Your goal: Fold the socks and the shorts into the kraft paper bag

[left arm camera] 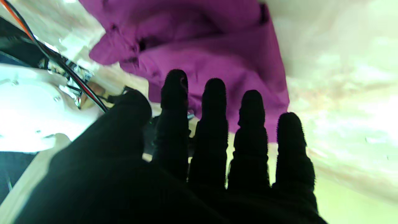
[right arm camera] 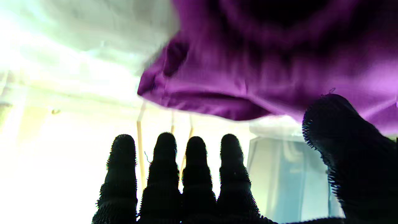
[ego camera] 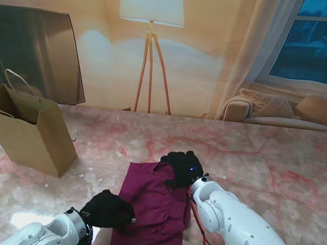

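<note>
Purple shorts [ego camera: 155, 207] lie partly folded on the pink marble table, near me at the middle. My left hand [ego camera: 109, 210], in a black glove, is over their near left edge. Its fingers [left arm camera: 214, 124] are straight and apart, with the shorts [left arm camera: 211, 46] just beyond them. My right hand [ego camera: 183, 167] sits at the shorts' far right corner. Its fingers [right arm camera: 196, 174] are straight, thumb held wide, and the cloth [right arm camera: 264, 71] lies past them, not gripped. The kraft paper bag [ego camera: 32, 137] stands upright and open-topped at the far left. No socks show in any view.
A dark panel [ego camera: 33, 48] leans behind the bag. Beyond the table's far edge stand a floor lamp [ego camera: 152, 15] and a sofa [ego camera: 289, 110] under a window. A red and black cable [ego camera: 199, 230] runs along my right forearm.
</note>
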Available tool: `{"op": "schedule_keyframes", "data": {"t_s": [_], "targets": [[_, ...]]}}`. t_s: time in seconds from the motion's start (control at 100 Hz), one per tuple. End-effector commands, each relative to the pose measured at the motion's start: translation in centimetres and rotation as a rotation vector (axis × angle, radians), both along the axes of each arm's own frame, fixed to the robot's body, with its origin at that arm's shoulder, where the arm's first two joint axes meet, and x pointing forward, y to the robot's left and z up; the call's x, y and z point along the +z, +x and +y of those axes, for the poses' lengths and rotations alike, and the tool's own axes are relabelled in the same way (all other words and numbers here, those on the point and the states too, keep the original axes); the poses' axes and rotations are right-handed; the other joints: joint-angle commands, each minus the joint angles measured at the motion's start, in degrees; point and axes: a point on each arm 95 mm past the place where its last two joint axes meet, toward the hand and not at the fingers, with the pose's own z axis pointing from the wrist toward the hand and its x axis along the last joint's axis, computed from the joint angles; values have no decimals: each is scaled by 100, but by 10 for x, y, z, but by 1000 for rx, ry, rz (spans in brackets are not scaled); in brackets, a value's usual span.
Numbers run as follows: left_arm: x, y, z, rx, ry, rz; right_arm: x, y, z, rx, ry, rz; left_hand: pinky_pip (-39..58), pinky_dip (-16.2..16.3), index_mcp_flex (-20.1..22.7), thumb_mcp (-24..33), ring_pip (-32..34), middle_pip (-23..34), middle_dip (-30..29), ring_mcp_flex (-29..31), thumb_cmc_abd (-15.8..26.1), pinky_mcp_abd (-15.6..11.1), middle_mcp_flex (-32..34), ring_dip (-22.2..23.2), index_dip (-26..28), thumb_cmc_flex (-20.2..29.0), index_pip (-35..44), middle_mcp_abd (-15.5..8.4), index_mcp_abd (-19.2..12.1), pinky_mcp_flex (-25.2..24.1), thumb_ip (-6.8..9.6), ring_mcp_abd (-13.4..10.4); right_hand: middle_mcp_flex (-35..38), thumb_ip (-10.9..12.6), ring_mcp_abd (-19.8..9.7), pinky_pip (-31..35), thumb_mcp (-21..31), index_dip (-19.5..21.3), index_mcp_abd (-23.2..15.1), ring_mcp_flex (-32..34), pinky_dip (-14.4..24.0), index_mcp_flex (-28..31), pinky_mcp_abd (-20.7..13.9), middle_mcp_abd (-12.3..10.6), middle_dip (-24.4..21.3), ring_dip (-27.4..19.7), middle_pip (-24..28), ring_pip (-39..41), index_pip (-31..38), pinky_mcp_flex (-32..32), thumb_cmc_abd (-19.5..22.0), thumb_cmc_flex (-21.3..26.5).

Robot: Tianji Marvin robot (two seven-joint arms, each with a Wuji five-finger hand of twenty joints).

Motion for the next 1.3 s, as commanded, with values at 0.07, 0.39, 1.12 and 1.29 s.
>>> {"op": "schedule_keyframes", "data": {"t_s": [0.07, 0.39, 1.12, 1.29], "targets": [[23, 9, -1, 71, -44, -98, 26, -4, 3, 9, 24, -69, 44, 13, -80, 150, -38, -37, 28, 125, -248, 145, -166, -29, 66, -84, 48, 111, -162, 112, 212, -10, 114, -181, -9, 112, -231, -57, 74, -66, 162, -73, -51, -93, 81, -52, 81, 75, 81, -90, 188, -170], [52, 64, -8, 190, 33, -208, 49, 7, -4, -43, 73, -15, -517, -738, -2158, 1719, -981, -625, -456, -912, -1274, -605, -2334, -718, -800, -792, -2078, 226, 1011, 222, 179, -309, 23, -226, 620, 11, 87, -129, 274, -169, 43, -149, -7, 174, -104, -404, -330, -201, -62, 118, -356, -197], [-3, 165, -29, 126, 306, 89, 15, 35, 1, -51, 12, 332, -961, -647, -3119, 1890, -802, -364, -702, -1162, -1853, -162, -3031, -608, -1169, -1120, -3041, 482, 1834, -299, -152, -45, -1369, -327, 345, 727, 221, 33, 1398, -133, 1147, -987, -92, 638, -11, 248, 140, 177, -2401, 442, -507, -392], [-14, 171, -32, 122, 311, 80, 4, 32, 1, -58, -15, 340, -770, -546, -2987, 2113, -97, 611, 481, -631, -2055, -92, -2044, 122, -1185, -1173, -2974, -7, 1789, -208, -192, -162, -1066, -314, 125, 1020, 264, -687, 1500, 108, 1585, -934, -187, 249, 410, 1034, 1084, 937, -2419, 627, -578, -242]]}}
